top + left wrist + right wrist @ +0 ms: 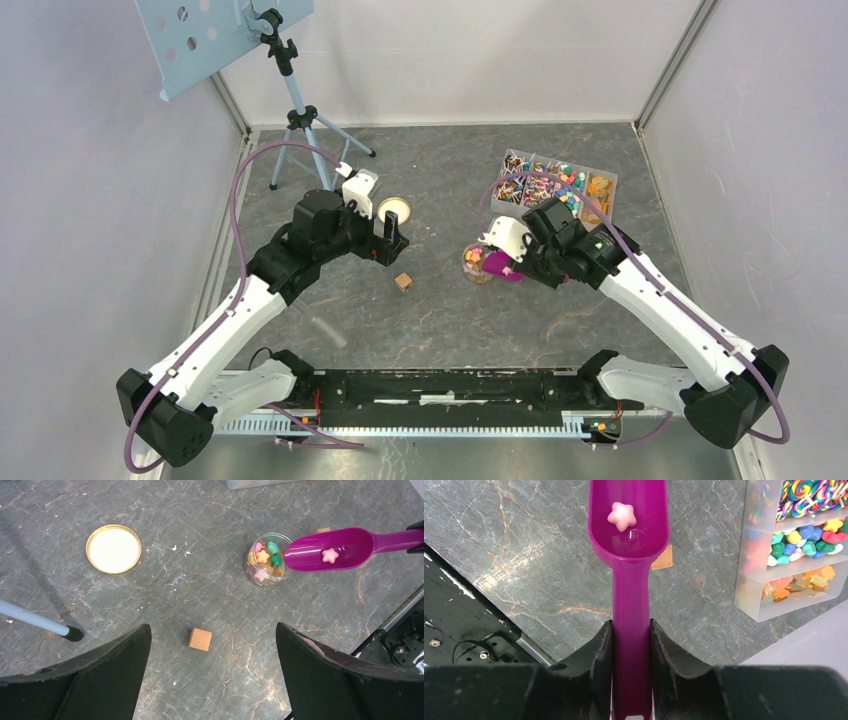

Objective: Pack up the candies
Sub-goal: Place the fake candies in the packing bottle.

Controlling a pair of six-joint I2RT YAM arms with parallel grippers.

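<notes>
- While your two arms reach out over the grey marbled table (440, 320), a tripod (300, 120) carrying a pale blue perforated board (215, 35) stands at the far left corner.
- Your left gripper (390, 240) hangs above the table's middle, its fingers spread wide with nothing between them.
- Your right gripper (630, 625) has its fingers pressed together on the handle of a purple scoop (629, 545), pinching it.
- A clear box (555, 185) with compartments sits at the far right, just beyond that gripper. It holds most of the candies (809, 540): swirled lollipops, then blue, green and yellow pieces, then orange ones.
- The scoop's bowl faces up, its front lip at the rim of a small clear jar (265, 565). Whether they touch, you cannot tell.
- That jar stands upright and open, with several pink, green and orange star candies inside.
- A gold lid (113, 548) lies flat, well apart to the jar's left.
- One wooden cube (200, 639) rests between lid and jar, nearer you. A second cube (663, 557) is partly hidden under the scoop.
- One pink star candy (622, 515) lies in the scoop's bowl.
</notes>
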